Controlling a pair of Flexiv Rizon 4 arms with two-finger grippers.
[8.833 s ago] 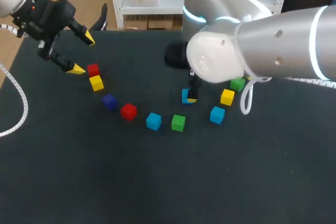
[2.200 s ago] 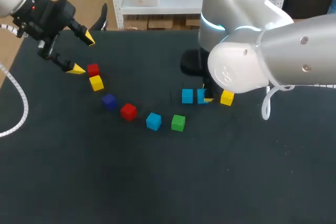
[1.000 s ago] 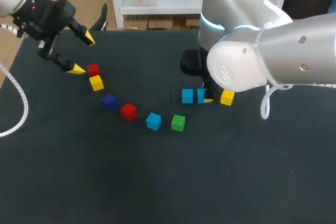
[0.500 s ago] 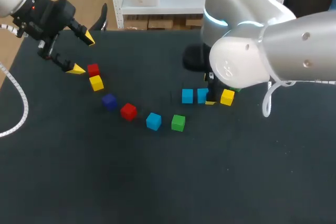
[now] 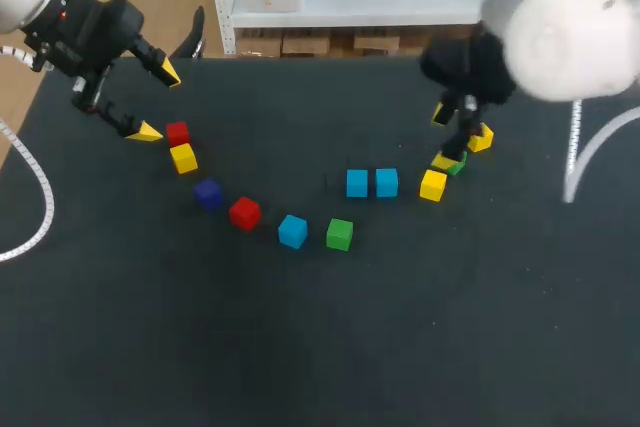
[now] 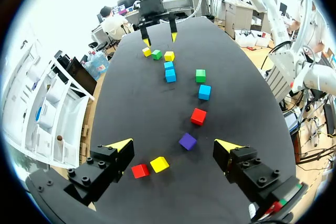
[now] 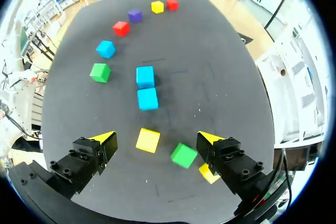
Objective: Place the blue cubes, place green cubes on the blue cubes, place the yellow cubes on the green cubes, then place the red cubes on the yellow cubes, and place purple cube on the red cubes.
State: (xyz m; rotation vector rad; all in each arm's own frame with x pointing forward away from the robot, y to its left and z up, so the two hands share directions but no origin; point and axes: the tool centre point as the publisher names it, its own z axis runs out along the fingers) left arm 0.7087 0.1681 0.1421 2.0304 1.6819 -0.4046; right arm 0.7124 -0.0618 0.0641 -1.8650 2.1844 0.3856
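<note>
Left gripper hangs open by the table's far-left corner, beside a red cube. Two blue cubes sit side by side mid-table, well apart from every edge. Right gripper, open, hovers over a green cube.

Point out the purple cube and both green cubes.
purple cube [image 5: 208, 193], head view, top face.
first green cube [image 5: 339, 234], by the lone blue cube [image 5: 292, 231], head view, top face.
second green cube [image 7: 184, 155], by the right gripper [image 7: 156, 137], right wrist view, top face.
</note>
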